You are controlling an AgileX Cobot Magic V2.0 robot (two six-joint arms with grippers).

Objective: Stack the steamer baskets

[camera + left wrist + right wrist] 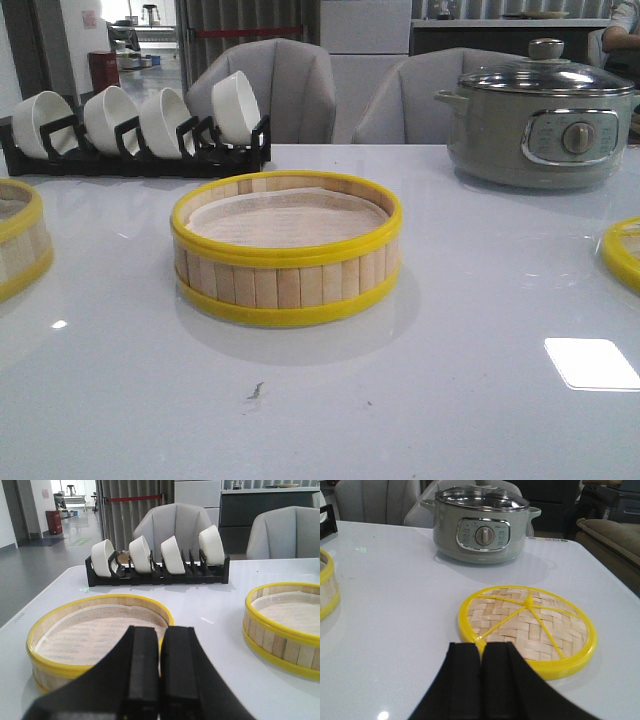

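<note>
A steamer basket (pixel 287 250) with slat walls and yellow rims sits mid-table; it also shows in the left wrist view (pixel 282 625) and at the edge of the right wrist view (pixel 326 587). A second basket (pixel 18 240) lies at the left edge, and in the left wrist view (pixel 95 640) it is just beyond my left gripper (pixel 160 632), which is shut and empty. The woven lid (pixel 530 625) lies flat at the right, cut off in the front view (pixel 625 252). My right gripper (pixel 481 647) is shut and empty, just short of the lid's rim.
A grey electric pot with a glass lid (pixel 538 115) stands at the back right. A black rack with white bowls (pixel 140 130) stands at the back left. Grey chairs (pixel 330 90) stand behind the table.
</note>
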